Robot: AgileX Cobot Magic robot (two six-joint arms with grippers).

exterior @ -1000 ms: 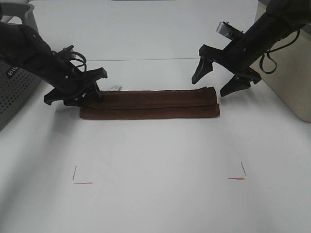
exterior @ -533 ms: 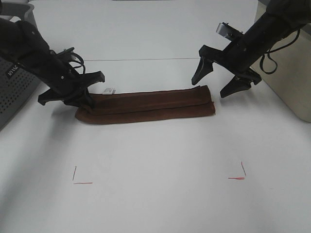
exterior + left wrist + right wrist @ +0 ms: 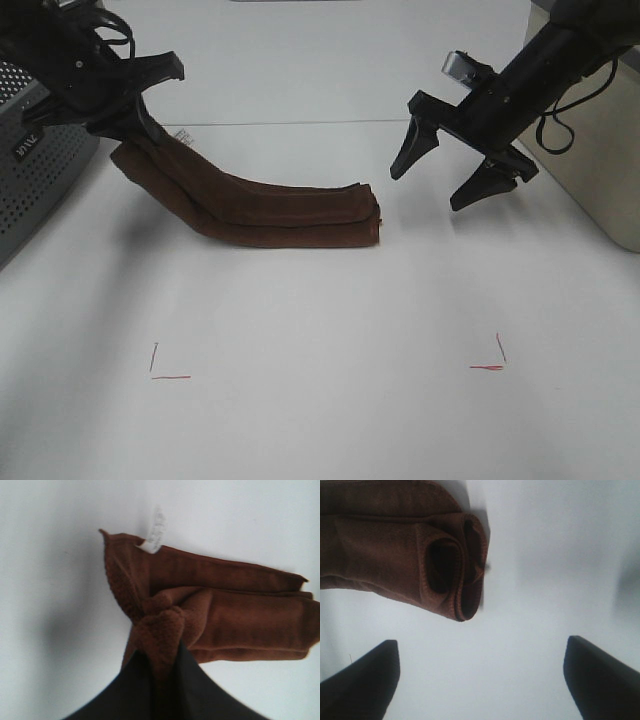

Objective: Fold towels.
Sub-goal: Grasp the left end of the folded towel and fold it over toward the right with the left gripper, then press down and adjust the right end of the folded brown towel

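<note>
Towel (image 3: pixel 290 208): folded lengthwise, left end raised off tabletop (image 3: pixel 330 330), pinched by left tool (image 3: pixel 140 140); right tool (image 3: pixel 432 185) spread, held clear of it.

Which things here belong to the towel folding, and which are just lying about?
Job: towel, one end raised off the table; left gripper, shut on that end; right gripper, open, clear of the cloth.
Lying about: grey perforated basket; beige bin; red corner marks.

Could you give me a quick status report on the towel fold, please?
Left gripper shut on towel end, raised off table. Right gripper open, apart from towel. Nothing blocking seen.
</note>
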